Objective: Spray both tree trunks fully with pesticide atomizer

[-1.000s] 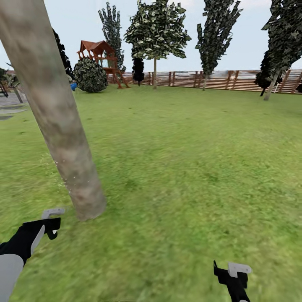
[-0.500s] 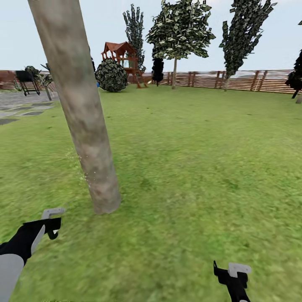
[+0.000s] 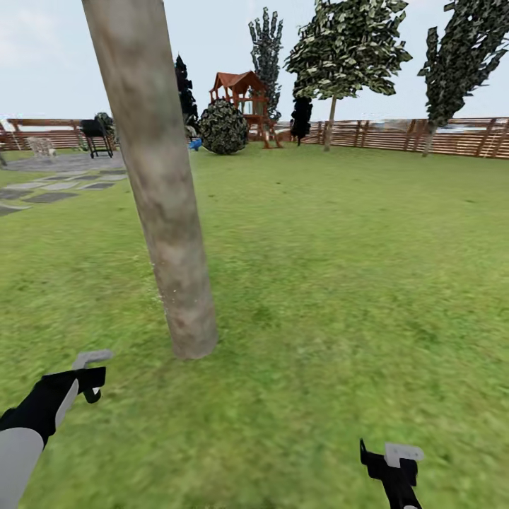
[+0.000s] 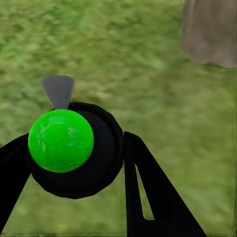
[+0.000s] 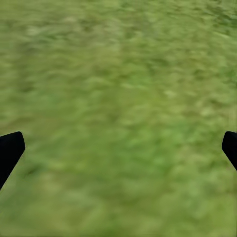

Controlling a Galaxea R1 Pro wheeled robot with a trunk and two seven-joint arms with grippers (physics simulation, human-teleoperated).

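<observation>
The left gripper (image 4: 74,163) is clamping the pesticide atomizer (image 4: 74,148) beside one tree trunk (image 3: 159,177), the right gripper (image 5: 118,148) is hanging with jaws apart, and spraying seems unfinished.

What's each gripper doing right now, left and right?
Left gripper: closed on the pesticide atomizer, a dark bottle with a green top.
Right gripper: open, empty, grass between its tips.

- The head view looks forward and slightly down over the lawn (image 3: 339,283), toward the far fence (image 3: 424,136).
- The left wrist view looks close down at grass past its fingers (image 4: 148,197), sharing the near tree trunk (image 3: 159,184) base (image 4: 210,34) with the head view.
- The right wrist view faces blurred grass (image 5: 118,98) closely.
</observation>
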